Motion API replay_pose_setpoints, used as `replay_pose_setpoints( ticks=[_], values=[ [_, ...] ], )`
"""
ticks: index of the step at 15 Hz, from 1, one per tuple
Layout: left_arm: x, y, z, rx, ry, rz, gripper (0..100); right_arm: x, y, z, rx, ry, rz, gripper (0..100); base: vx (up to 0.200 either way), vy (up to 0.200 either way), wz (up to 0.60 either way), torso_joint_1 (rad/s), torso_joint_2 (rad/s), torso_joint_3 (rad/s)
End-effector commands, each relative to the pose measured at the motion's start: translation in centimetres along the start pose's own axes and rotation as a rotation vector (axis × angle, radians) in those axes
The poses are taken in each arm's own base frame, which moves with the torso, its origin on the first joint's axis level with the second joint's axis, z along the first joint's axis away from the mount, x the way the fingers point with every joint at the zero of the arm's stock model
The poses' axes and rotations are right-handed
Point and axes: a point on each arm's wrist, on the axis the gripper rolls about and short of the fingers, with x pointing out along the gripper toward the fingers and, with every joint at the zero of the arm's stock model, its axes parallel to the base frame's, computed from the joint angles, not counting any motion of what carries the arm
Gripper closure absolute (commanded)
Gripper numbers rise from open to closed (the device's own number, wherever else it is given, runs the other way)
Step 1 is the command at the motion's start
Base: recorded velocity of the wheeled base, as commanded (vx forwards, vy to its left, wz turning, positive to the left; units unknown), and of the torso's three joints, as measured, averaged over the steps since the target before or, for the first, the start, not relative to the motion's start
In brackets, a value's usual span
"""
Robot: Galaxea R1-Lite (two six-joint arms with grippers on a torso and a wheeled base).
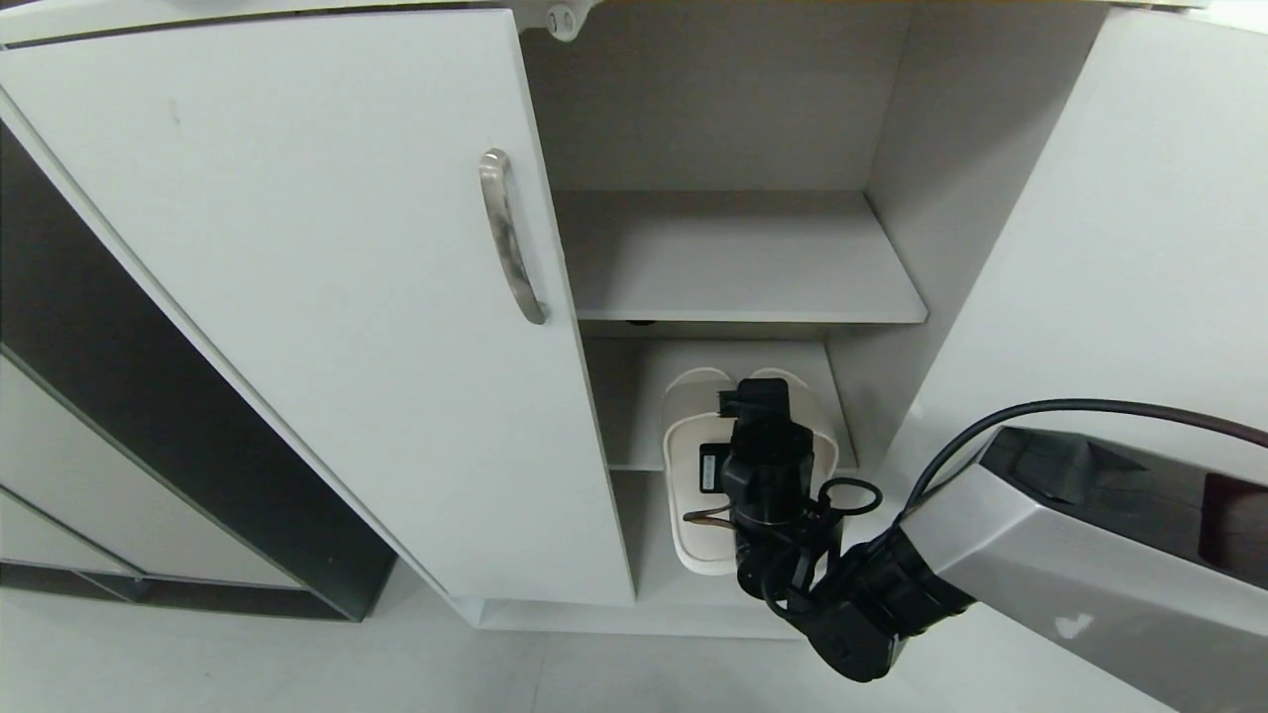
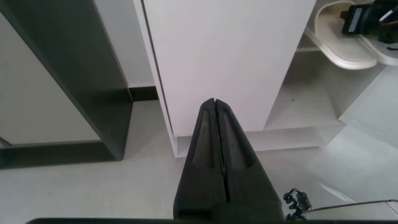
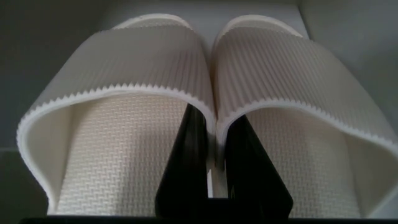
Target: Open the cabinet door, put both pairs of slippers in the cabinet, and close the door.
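Observation:
A pair of white slippers (image 1: 693, 465) (image 3: 124, 81) lies side by side, toes pointing into the lower compartment of the open cabinet and heels sticking out over the low shelf's front edge (image 1: 634, 467). My right gripper (image 1: 755, 401) (image 3: 211, 124) is shut on the pair, one finger inside each slipper, pinching their inner sides together. In the left wrist view the slippers (image 2: 339, 37) show beside the right gripper (image 2: 367, 15). My left gripper (image 2: 214, 106) is shut and empty, low above the floor in front of the left door (image 2: 224, 56).
The left door (image 1: 297, 248), with its metal handle (image 1: 510, 238), is closed. The right door (image 1: 1139, 248) stands open beside my right arm. A bare upper shelf (image 1: 733, 257) sits above the slippers. A dark gap (image 1: 119, 396) lies left of the cabinet.

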Motion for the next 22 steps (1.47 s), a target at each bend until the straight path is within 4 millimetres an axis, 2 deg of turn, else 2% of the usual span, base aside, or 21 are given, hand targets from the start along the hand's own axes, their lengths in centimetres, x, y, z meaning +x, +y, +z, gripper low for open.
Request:
replay_pose_setpoints(
  ticks=[1, 4, 6, 11, 17, 22],
  values=[
    [0.0, 0.0, 0.0, -0.001, 0.002, 0.000, 100, 0.5, 0.0, -0.9, -0.011, 0.009, -0.002, 100, 0.000, 0.000, 0.00, 0.000, 0.00, 0.000],
    [0.0, 0.0, 0.0, -0.001, 0.002, 0.000, 100, 2.6, 0.0, -1.1, 0.010, -0.013, -0.013, 100, 0.000, 0.000, 0.00, 0.000, 0.00, 0.000],
    [0.0, 0.0, 0.0, -0.001, 0.002, 0.000, 100, 3.9, 0.7, -1.3, -0.004, -0.028, -0.016, 100, 0.000, 0.000, 0.00, 0.000, 0.00, 0.000],
    [0.0, 0.0, 0.0, -0.003, 0.002, 0.001, 100, 6.7, 1.2, 0.4, 0.006, -0.046, -0.048, 100, 0.000, 0.000, 0.00, 0.000, 0.00, 0.000],
    [0.0, 0.0, 0.0, -0.003, 0.002, 0.001, 100, 10.4, 1.6, 0.7, -0.010, -0.091, -0.090, 100, 0.000, 0.000, 0.00, 0.000, 0.00, 0.000],
    [0.0, 0.0, 0.0, -0.003, 0.002, 0.001, 100, 10.9, 1.5, 1.4, -0.014, -0.086, -0.097, 100, 0.000, 0.000, 0.00, 0.000, 0.00, 0.000]
  ],
)
